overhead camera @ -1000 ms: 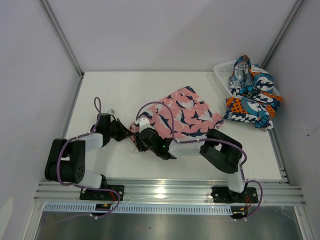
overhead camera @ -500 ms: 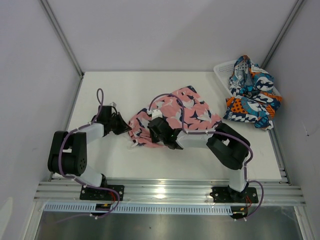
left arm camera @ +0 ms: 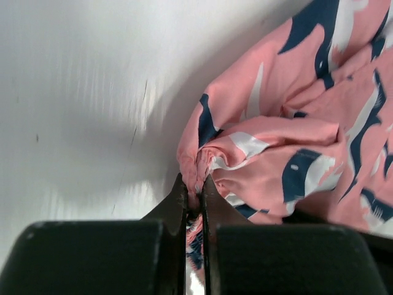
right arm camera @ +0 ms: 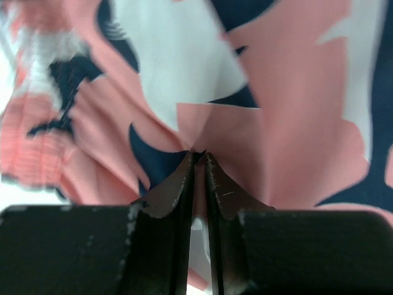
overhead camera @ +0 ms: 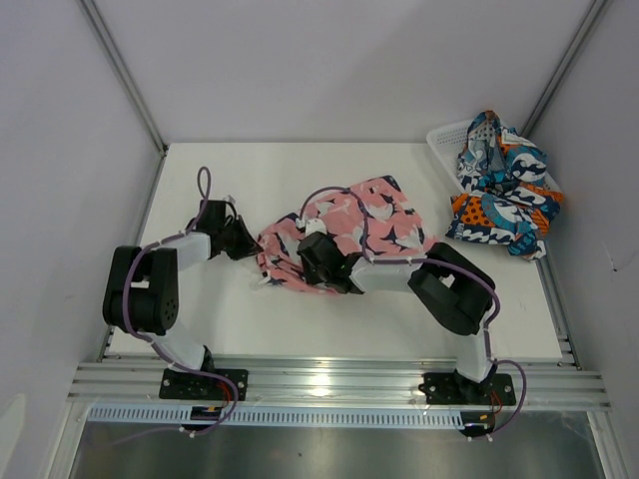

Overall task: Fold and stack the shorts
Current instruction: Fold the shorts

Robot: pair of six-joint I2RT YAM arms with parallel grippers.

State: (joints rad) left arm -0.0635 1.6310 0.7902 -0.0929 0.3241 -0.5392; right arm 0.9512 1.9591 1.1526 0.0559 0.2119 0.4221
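The pink shorts (overhead camera: 374, 220) with navy-and-white shapes lie bunched in the middle of the table. My left gripper (overhead camera: 252, 244) is shut on their left edge; in the left wrist view a fold of pink cloth (left arm camera: 264, 153) is pinched between the tips of my left gripper (left arm camera: 194, 184). My right gripper (overhead camera: 305, 261) is shut on the near part of the same shorts; the right wrist view shows pink fabric (right arm camera: 295, 123) squeezed between the tips of that gripper (right arm camera: 200, 157). The blue, teal, orange and white shorts (overhead camera: 504, 185) are heaped at the right.
A white mesh basket (overhead camera: 446, 140) stands at the back right corner, with the patterned shorts partly over it. Grey walls close the table (overhead camera: 250, 180) on the left, back and right. An aluminium rail (overhead camera: 329, 379) runs along the near edge.
Both grippers have moved away from the near edge, dragging the pink shorts' near-left part up and over so the cloth bunches. My right gripper has closed on the fabric.
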